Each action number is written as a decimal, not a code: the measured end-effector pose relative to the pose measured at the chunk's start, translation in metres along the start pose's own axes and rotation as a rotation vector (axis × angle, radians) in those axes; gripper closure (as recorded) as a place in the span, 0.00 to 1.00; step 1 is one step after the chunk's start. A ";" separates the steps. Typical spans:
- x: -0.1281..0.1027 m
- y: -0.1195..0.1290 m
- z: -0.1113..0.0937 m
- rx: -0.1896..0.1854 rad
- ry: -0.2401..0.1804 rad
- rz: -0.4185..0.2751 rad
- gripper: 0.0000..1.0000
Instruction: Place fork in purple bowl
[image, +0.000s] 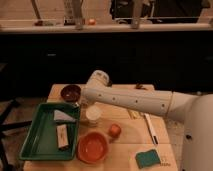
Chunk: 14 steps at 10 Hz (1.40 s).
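The purple bowl (70, 92) sits at the back left of the wooden table (125, 145), just behind the green tray. My white arm reaches in from the right, and its wrist bends down beside the bowl's right rim. The gripper (81, 103) hangs well above the table between the purple bowl and a white cup (93, 115), mostly hidden by the arm. The fork does not show clearly; I cannot tell whether it is in the gripper.
A green tray (35, 145) holding a pale triangular piece and a small bar fills the left. An orange bowl (93, 147) sits at the front, a small orange fruit (115, 130) beside it. A white-handled utensil (150, 128) and a teal sponge (148, 158) lie on the right.
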 end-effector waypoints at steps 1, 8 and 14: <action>-0.002 0.000 0.001 -0.001 -0.002 -0.003 1.00; -0.005 -0.017 0.007 0.081 -0.037 0.001 1.00; -0.036 -0.074 0.034 0.143 -0.107 -0.061 1.00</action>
